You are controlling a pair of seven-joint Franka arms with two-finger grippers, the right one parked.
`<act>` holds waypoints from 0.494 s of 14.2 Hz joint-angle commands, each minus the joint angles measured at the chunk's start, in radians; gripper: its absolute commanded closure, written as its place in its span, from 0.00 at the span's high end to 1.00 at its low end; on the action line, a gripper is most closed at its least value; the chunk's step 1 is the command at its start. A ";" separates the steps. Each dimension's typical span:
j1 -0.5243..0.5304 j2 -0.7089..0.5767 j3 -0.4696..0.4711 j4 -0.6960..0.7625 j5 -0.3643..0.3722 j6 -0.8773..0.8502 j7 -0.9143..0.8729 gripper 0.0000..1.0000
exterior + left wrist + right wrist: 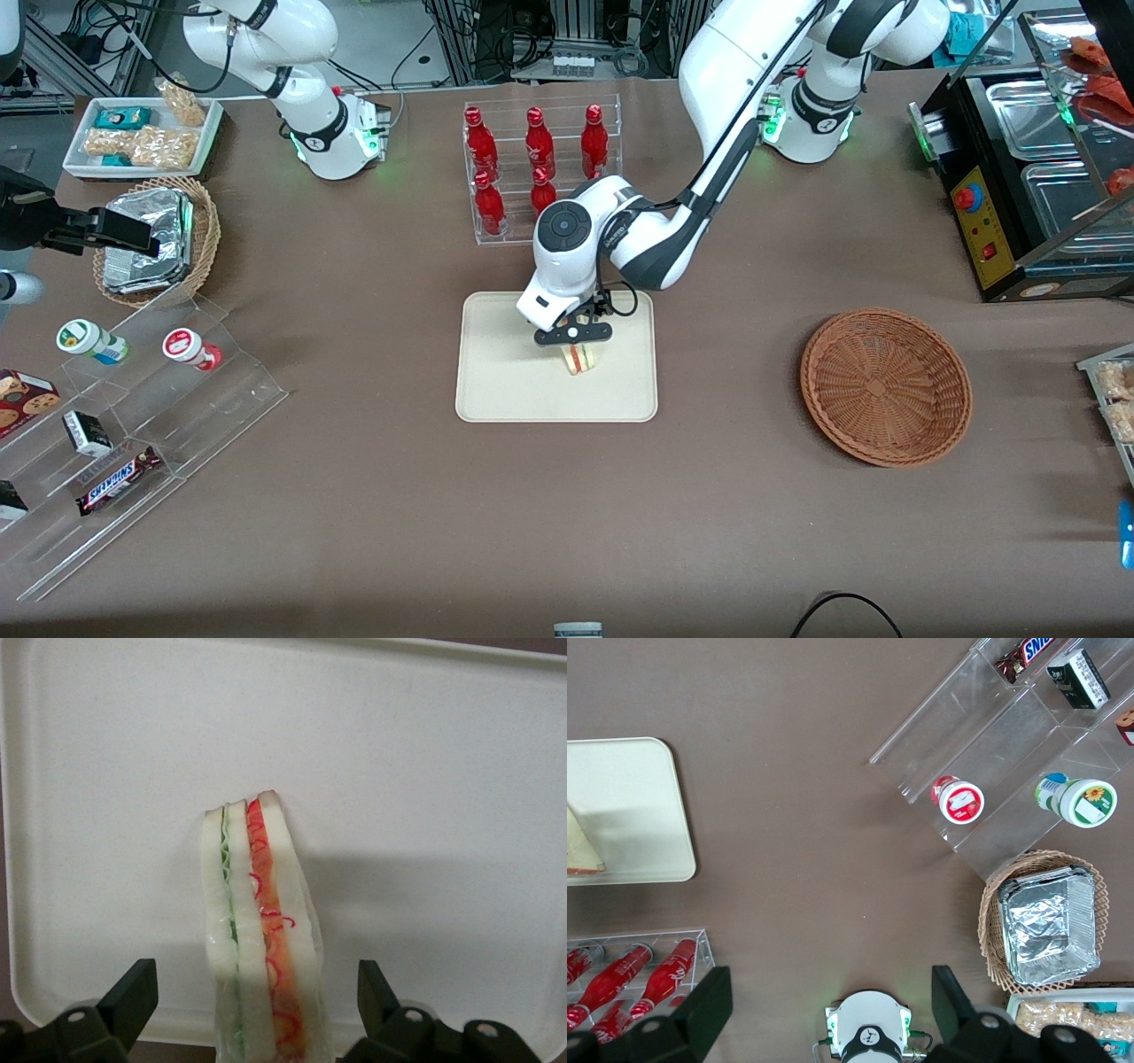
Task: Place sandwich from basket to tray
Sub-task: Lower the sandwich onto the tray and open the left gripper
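The sandwich (582,359), a wedge of white bread with red-orange and green filling, stands on its edge on the cream-beige tray (505,377). My left gripper (574,340) hangs just above it, open. In the left wrist view the sandwich (257,930) rests on the tray (425,771) between the black fingers (133,997), with a gap on each side. The reddish-brown wicker basket (886,385) lies empty toward the working arm's end of the table. The right wrist view shows the tray's corner (629,806) and the sandwich's crust side (580,855).
A clear rack of red bottles (536,168) stands just past the tray, farther from the front camera. Toward the parked arm's end are a tan basket of foil packs (155,239), clear display steps (133,425) and a white snack tray (142,133). A black appliance (1028,177) stands near the basket.
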 commanded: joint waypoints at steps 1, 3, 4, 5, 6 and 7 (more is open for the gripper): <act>0.003 0.005 0.009 0.037 -0.005 -0.009 -0.005 1.00; 0.034 -0.020 0.009 0.037 -0.005 -0.023 -0.005 1.00; 0.046 -0.049 0.009 0.030 -0.005 -0.042 -0.003 1.00; 0.074 -0.076 0.009 0.028 -0.004 -0.079 0.001 1.00; 0.106 -0.116 0.008 0.030 -0.005 -0.134 0.012 1.00; 0.138 -0.157 0.008 0.027 -0.010 -0.194 0.029 1.00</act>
